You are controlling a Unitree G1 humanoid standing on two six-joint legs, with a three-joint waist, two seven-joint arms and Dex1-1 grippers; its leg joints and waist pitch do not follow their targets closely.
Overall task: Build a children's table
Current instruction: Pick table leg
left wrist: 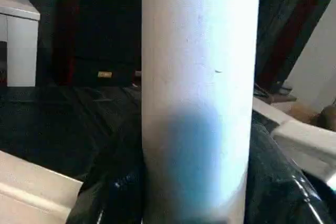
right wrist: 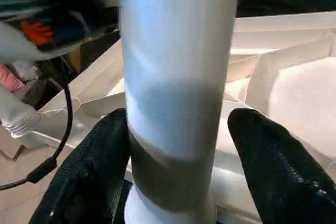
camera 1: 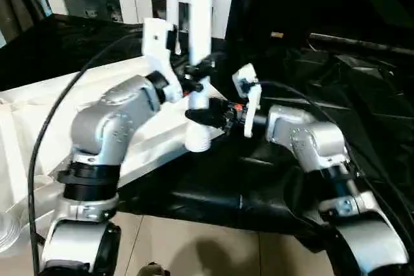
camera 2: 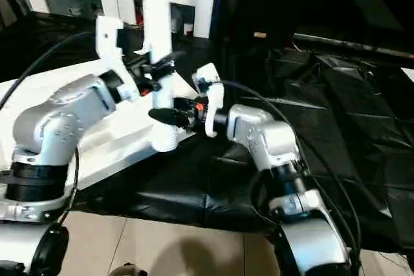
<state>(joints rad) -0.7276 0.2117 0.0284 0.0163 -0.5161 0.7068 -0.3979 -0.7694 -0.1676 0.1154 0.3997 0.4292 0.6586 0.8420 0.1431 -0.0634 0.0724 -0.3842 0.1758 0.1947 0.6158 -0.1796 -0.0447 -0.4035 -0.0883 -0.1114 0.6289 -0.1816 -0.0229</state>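
Over black sheeting, left gripper (camera 1: 194, 75) clamps upright leg (camera 1: 199, 43); right gripper (right wrist: 178, 150) loosely straddles it

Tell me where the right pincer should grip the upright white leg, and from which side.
Grip the leg low on its round shaft, just above the wider bottom end, coming in level from the robot's right. The right pincer already straddles it there, below the left pincer.

Left gripper (camera 1: 194, 77) holds an upright white leg (camera 1: 199, 30) above the tabletop (camera 1: 39, 121).

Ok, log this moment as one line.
left pincer: shut on leg | right pincer: open around leg | leg: upright over tabletop
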